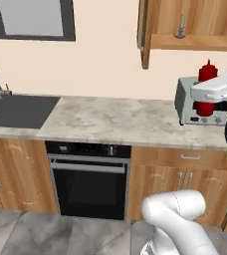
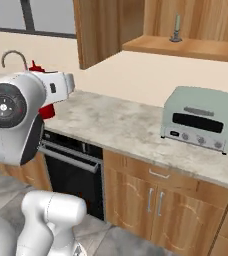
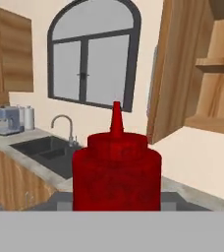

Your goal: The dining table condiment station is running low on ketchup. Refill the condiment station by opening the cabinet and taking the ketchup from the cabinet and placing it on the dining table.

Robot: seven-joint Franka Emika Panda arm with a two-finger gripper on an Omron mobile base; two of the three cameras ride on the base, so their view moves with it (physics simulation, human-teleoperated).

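One bottle: the ketchup (image 3: 117, 170) stands upright in the gripper (image 3: 117, 206), red nozzle up, body rising right at the hand camera.
Jaws: pinching the ketchup's lower body from both sides, partly spread around it; the fingertips themselves are hidden behind the bottle.
Height: the ketchup (image 1: 206, 88) is carried in the air above the counter (image 1: 115, 119), in front of the toaster oven (image 1: 197, 102) in the left base view.
Counter: sink (image 1: 16, 109) at the left, oven (image 1: 88, 182) below the middle.
Cabinet: the cabinet (image 1: 185, 30) on the far wall stands open, a grey candlestick (image 1: 180, 27) on its shelf.
Far wall: an arched window (image 3: 92, 61) above the sink.
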